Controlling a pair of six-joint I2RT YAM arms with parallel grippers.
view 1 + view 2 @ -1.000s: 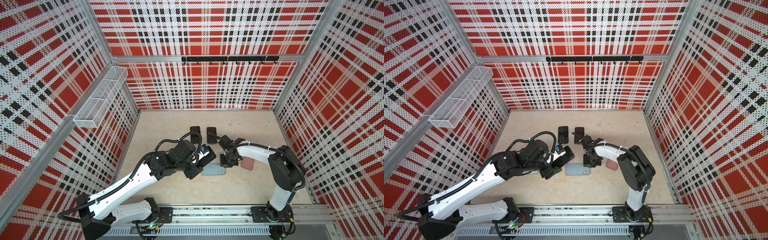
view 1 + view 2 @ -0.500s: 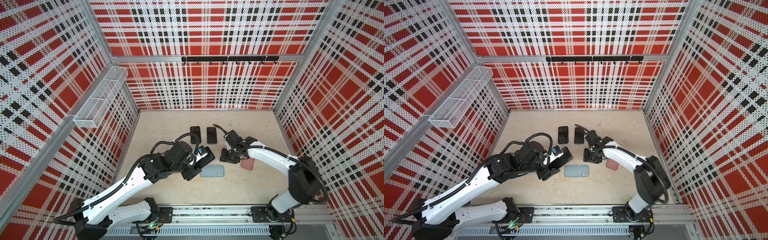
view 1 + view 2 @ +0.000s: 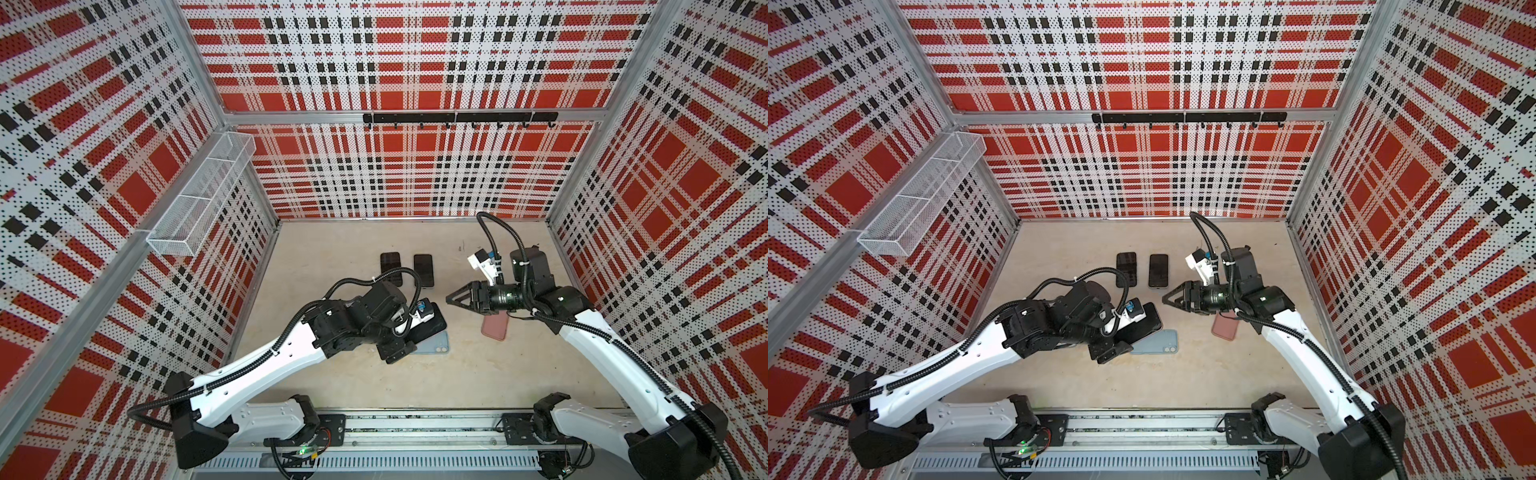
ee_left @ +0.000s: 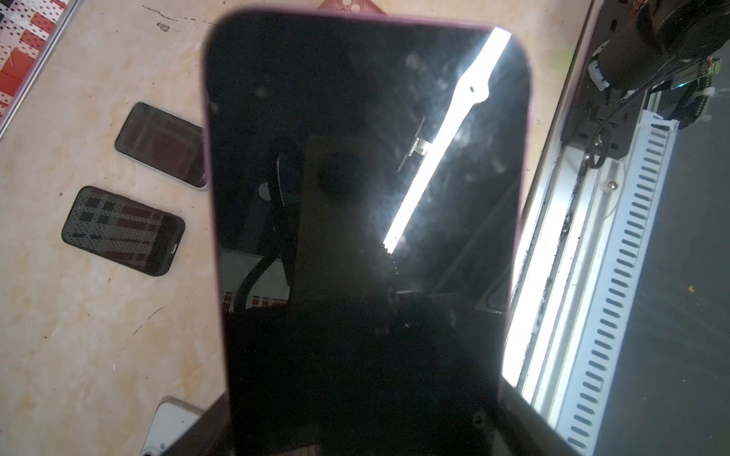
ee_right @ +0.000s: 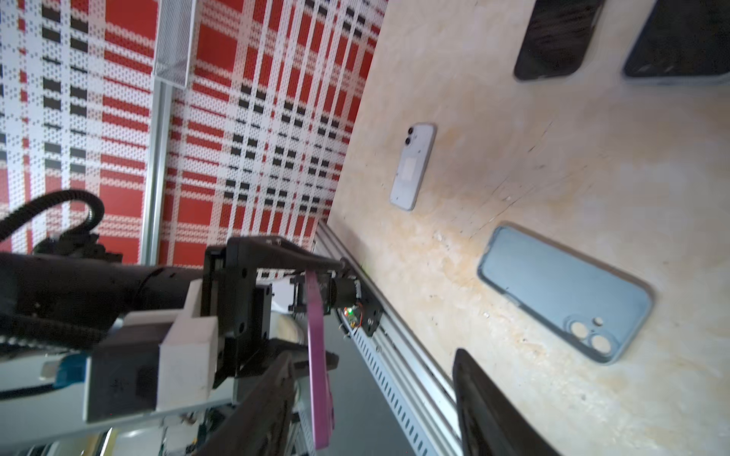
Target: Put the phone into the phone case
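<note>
Release: right fingers [image 3: 459, 290] just opened and backed off; left fingers [image 3: 399, 352] alone grip phone [image 3: 434, 322], tilted over blue case [image 3: 436, 347]. We think passing it to the right gripper comes next.

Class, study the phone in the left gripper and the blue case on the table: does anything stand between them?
Nothing visible does. The left gripper holds the phone raised close by the blue case; the right gripper hangs apart.
</note>
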